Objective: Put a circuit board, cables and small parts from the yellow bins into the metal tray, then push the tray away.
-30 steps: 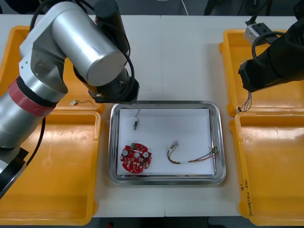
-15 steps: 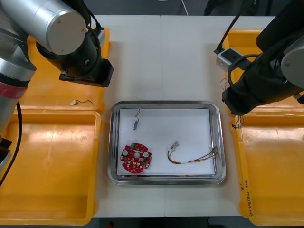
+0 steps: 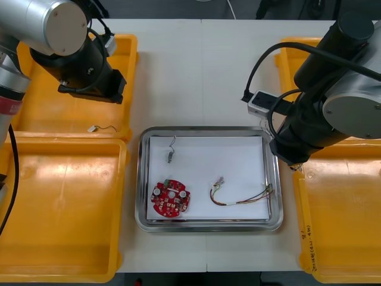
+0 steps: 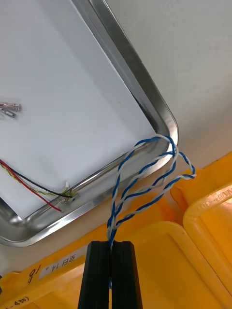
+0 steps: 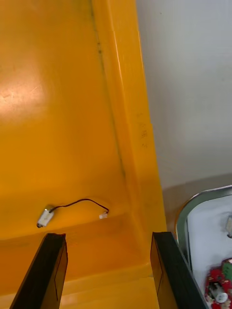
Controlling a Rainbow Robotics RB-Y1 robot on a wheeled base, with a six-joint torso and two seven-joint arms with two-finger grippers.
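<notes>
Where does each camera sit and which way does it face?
Front view: overhead, steeply down at table and metal tray; left arm, right arm show.
Right wrist view: right wrist, facing the tray's corner; right fingers shut on blue and white cable.
Left wrist view: left wrist, facing a yellow bin; left fingers open.
All share the tray.

Table: I read a pale grey flat-topped table (image 3: pixel 178 77), matt and evenly lit.
Seam: a thin straight seam (image 3: pixel 201 71) runs from its far edge to its near edge.
Floor: a dark floor (image 3: pixel 178 8) beyond the far edge.
</notes>
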